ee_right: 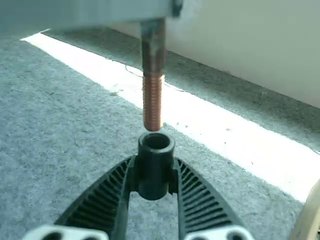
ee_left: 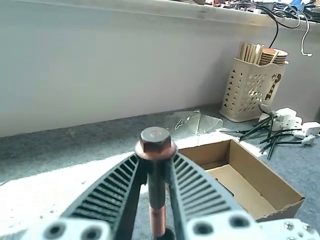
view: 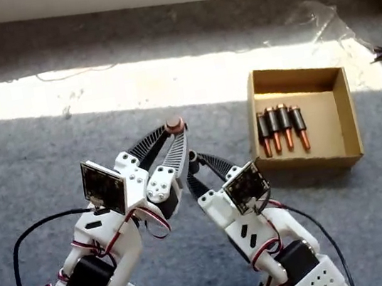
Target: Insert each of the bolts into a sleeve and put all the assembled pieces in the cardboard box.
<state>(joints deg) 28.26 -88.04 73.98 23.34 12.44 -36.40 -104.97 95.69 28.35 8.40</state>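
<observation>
Left wrist view: left gripper [ee_left: 156, 159] clamped on copper bolt [ee_left: 157, 180], hex head up, shank vertical between fingers. Right wrist view: right gripper [ee_right: 156, 161] pinches black sleeve [ee_right: 156, 177] upright, open bore directly under bolt's threaded tip, small gap between. High view: four assembled pieces [view: 281, 128] lie side by side in cardboard box [view: 296, 74], right of arms, on grey carpet [view: 34, 152].

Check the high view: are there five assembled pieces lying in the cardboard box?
No, the cardboard box holds four assembled pieces, lying side by side.
</observation>
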